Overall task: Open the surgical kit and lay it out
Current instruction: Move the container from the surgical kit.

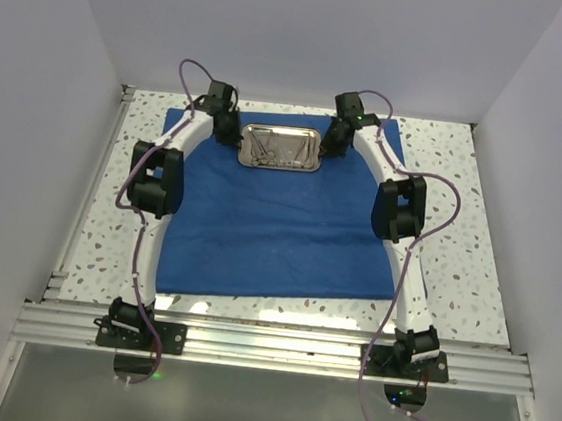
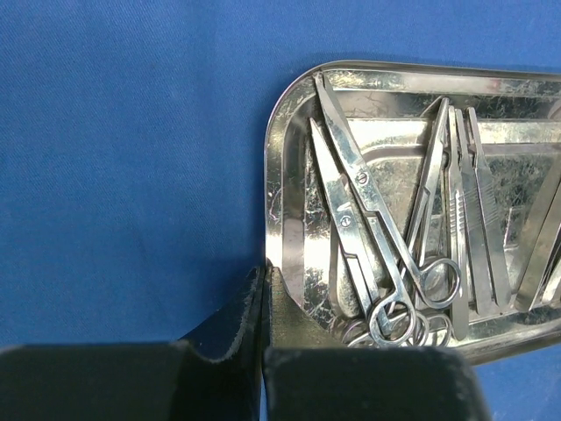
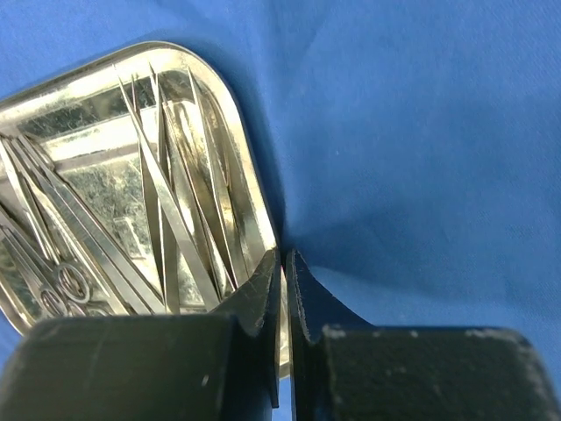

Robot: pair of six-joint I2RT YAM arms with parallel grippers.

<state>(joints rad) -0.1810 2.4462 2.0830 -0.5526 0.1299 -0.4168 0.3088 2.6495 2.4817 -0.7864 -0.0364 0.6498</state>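
Arms stretched forward, left gripper [image 1: 233,135] and right gripper [image 1: 334,144] at opposite ends of steel tray [image 1: 278,166] on far part of spread blue cloth [image 1: 278,240], left wrist view, jaws clamped on tray's corner rim, scissors [image 2: 364,189] inside, right wrist view, jaws pinched on the other rim, tweezers [image 3: 175,219] inside

The table [image 1: 453,198] has a pale top speckled with small dark and brown flecks. A blue cloth [image 1: 278,235] lies spread open and flat on it, covering most of the middle. The cloth sits slightly askew, its near edge running at a slant to the table's front. Bare speckled top shows in a band down the left side, a wider band on the right, and a thin strip in front of the cloth. The cloth's far edge reaches close to the back wall. A metal rail [image 1: 267,347] runs along the table's near edge.
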